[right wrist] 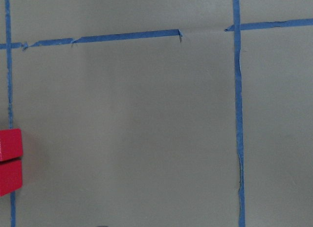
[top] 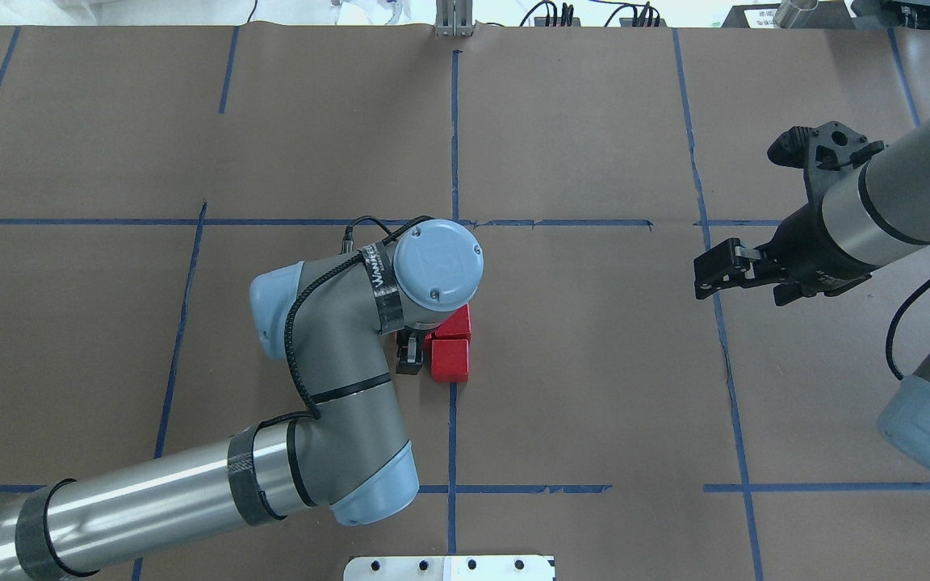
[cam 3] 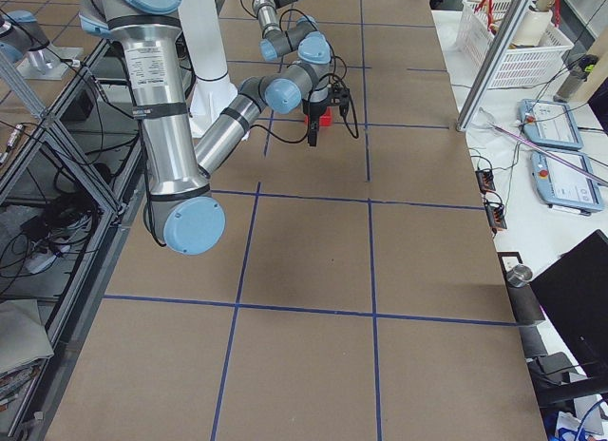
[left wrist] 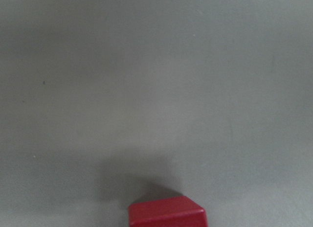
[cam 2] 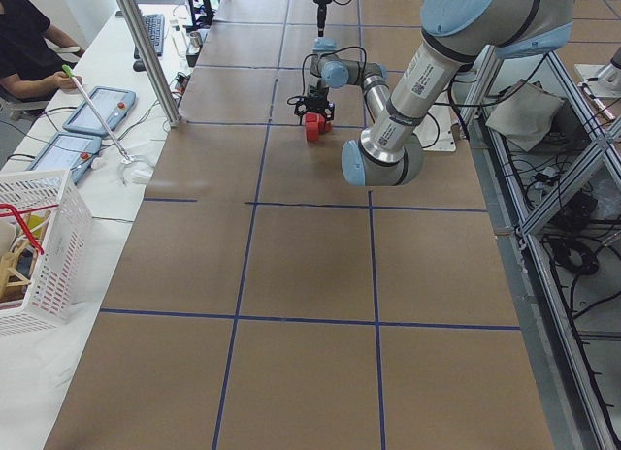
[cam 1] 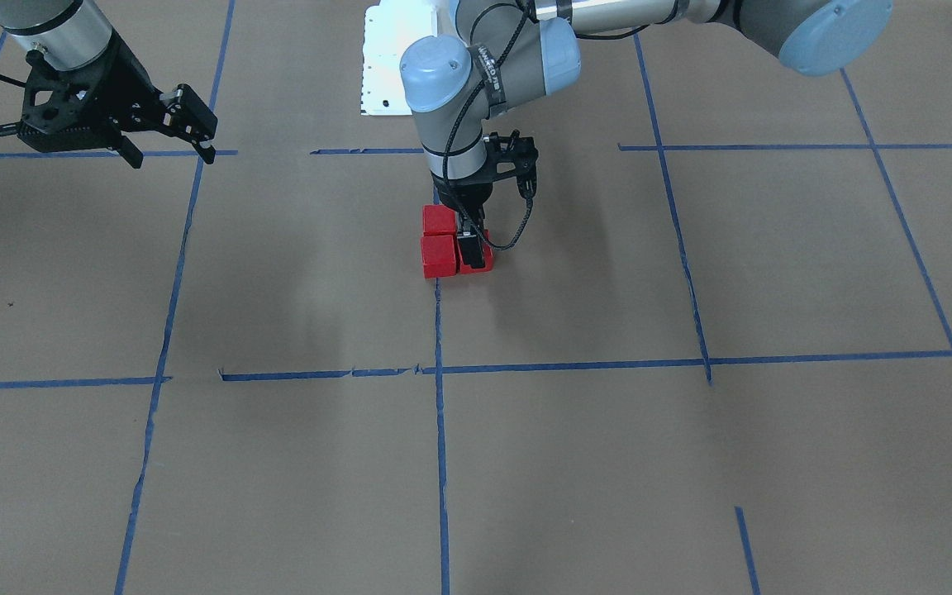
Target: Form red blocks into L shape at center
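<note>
- Front view: left gripper (cam 1: 470, 249) over one small red matte cube (cam 1: 477, 268), which touches two other red cubes (cam 1: 439, 257) on the blue tape line (cam 1: 440, 330).
- Overhead: the wrist (top: 437, 263) hides it.
- Right gripper (cam 1: 172, 155): spread, empty.

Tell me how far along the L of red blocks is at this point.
Nearly finished. Done: the first block and second block sit touching in a column at the table's middle. In hand: the left gripper is down on the third block, set beside the second as the L's foot; whether it is clamped cannot be told. Left: let go if it is, and lift clear. The right gripper hangs open, off to the side.
</note>
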Available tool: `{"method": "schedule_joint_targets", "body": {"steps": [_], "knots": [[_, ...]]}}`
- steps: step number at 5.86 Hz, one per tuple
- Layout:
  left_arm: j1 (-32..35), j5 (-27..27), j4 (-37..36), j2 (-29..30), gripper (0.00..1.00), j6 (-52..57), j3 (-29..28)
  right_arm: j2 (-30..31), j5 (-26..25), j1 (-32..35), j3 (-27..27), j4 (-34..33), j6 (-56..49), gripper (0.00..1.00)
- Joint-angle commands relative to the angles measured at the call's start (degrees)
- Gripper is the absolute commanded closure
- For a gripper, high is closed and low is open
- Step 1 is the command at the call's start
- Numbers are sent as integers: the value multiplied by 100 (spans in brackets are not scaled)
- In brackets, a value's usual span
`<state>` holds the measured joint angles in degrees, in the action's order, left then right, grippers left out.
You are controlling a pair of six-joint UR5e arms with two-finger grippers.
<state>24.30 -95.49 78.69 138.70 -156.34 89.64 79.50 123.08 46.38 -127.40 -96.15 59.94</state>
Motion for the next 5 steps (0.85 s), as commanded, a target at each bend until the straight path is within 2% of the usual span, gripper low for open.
{"method": "schedule_joint_targets", "body": {"steps": [1,3,4,5], "knots": [[49,-4,-55,-515,0,1126,1048,21,-12,21,-5,-9,0,0],[84,-13,-55,-1647,0,3126,2621,397,14,370,30,0,-78,0],[145,-109,-46,-2192,0,4476,3177,617,31,685,22,0,-96,0],[494,-693,15,-2729,0,5560,3461,750,32,863,22,0,-245,0]]}}
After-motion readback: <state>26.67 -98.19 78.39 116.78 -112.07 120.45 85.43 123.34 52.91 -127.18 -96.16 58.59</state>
